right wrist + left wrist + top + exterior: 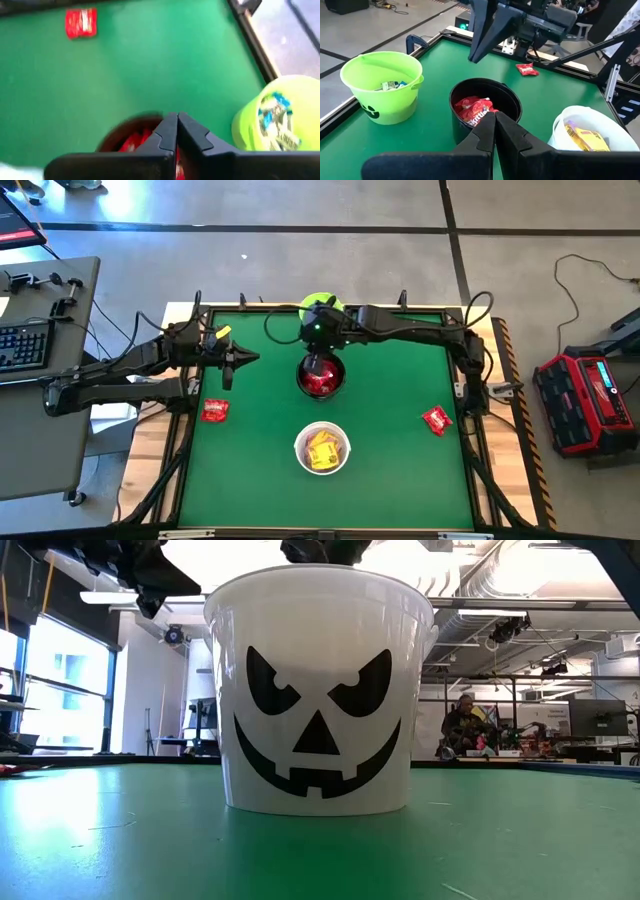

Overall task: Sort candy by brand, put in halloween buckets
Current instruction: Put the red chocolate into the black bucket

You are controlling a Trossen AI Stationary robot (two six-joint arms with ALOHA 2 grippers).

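White bucket [321,448], nearest the bench front: yellow candy inside. Black bucket [321,376], mid-bench: red packets inside. Right gripper [318,366] hangs above it, jaws closed, empty. Lime bucket [318,305] behind, largely hidden by that arm.

Left gripper [232,361]: closed, empty, waiting left of the black bucket.

Loose red packets [215,411], [437,420] lie flat; risk: closed jaws skid them or clip a rim.
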